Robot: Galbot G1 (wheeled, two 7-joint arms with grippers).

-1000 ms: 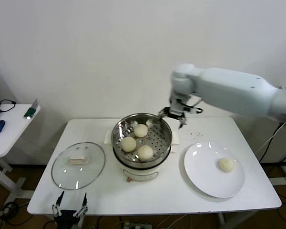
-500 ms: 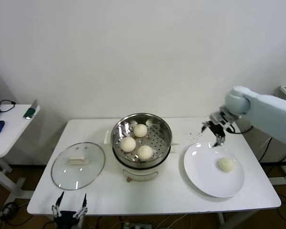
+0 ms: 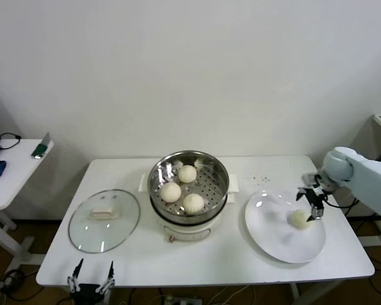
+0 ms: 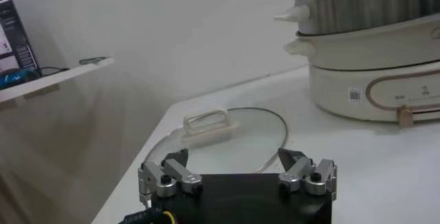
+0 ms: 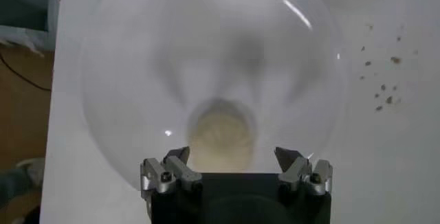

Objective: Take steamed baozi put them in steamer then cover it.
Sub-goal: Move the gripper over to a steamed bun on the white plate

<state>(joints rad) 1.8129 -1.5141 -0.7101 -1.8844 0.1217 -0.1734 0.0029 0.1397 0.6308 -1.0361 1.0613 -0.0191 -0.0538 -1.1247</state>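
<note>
Now right gripper, jaws apart, hovers just above last baozi on white plate, right of steamer w/ three buns; cover on bench left; left gripper parked near edge, jaws apart

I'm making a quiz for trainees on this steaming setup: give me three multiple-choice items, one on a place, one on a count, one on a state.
1. Where does the glass lid lie?
A. on the steamer
B. on the table, on the steamer's left
C. on the plate

2. How many baozi are in the steamer?
A. one
B. three
C. four

3. How are the right gripper's fingers?
A. open above the last baozi
B. shut on it
C. shut on the lid

Answers:
1 B, the lid rests flat beside the pot.
2 B, three lie in the basket and one on the plate.
3 A, the fingers stand apart.
</note>
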